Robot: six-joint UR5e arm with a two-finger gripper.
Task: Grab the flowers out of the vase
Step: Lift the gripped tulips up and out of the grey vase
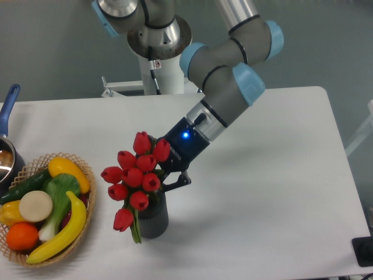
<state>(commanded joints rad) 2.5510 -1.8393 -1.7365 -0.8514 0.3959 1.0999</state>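
Observation:
The flowers [135,178] are a bunch of red tulip buds with green stems, standing over the dark grey ribbed vase [153,219] near the table's front edge. Their stems still reach into the vase's mouth, and one bud and a leaf hang down its left side. My gripper [165,181] comes in from the upper right, tilted, and is shut on the flowers just behind the buds. The buds hide most of its fingers. A blue light glows on the gripper's body.
A wicker basket [86,175] with fruit and vegetables, among them a banana and an orange, sits at the front left. Behind it, at the left edge, a pot with a blue handle [7,105] shows partly. The robot's base stands at the table's back.

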